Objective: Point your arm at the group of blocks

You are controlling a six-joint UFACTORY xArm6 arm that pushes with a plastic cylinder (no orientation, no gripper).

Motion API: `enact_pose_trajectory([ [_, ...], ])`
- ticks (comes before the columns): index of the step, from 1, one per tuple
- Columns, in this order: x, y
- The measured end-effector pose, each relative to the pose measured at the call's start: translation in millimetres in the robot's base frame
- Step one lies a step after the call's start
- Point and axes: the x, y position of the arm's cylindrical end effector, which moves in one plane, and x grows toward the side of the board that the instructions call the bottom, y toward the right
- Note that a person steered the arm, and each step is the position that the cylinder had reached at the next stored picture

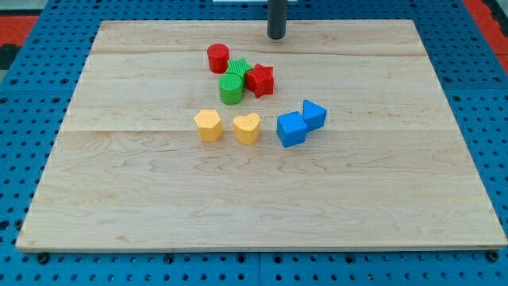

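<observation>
My tip (275, 36) rests at the top middle of the wooden board (143, 206), above and to the right of the blocks. The group lies in the upper middle: a red cylinder (217, 58), a green star-like block (240, 69), a green cylinder (231, 89) and a red star block (259, 79) are bunched close together. Below them sit a yellow hexagon block (208, 125) and a yellow heart block (247, 128), slightly apart. To their right a blue cube (291, 129) touches a blue wedge-like block (314, 114). The tip touches no block.
The board lies on a blue pegboard surface (32, 95) that surrounds it on all sides. A red area (17, 16) shows at the view's top left corner.
</observation>
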Motion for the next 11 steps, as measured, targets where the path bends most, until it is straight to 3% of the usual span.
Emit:
enact_pose_trajectory([
  [8, 34, 4],
  [11, 76, -37],
])
